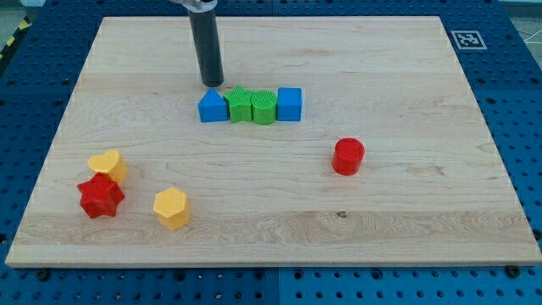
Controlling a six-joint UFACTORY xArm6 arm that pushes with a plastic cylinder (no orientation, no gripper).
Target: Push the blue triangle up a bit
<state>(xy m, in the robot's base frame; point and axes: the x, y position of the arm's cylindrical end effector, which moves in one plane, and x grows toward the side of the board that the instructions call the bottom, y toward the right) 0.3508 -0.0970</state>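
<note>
Inspector: Rod (206, 42) is standing upright over the wooden board (406, 220), my tip (212, 85) sitting just above the blue triangle (212, 107) on the view's upper side — very close, contact not determinable.

Clerk: Jaws?

Inspector: There are no jaws on this rig; the arm is ending in a plain rod.

Clerk: Task block's position?

Inspector: It is lying at the view's left end of a tight row — green star (242, 105), green cylinder (264, 108), blue cube (290, 104) following rightward, each touching the next.

Clerk: Others?

Inspector: Red cylinder (348, 157) is sitting well apart on the view's right. Yellow heart (108, 165) and red star (101, 196) are touching at lower left, yellow hexagon (172, 207) lying near them.
</note>
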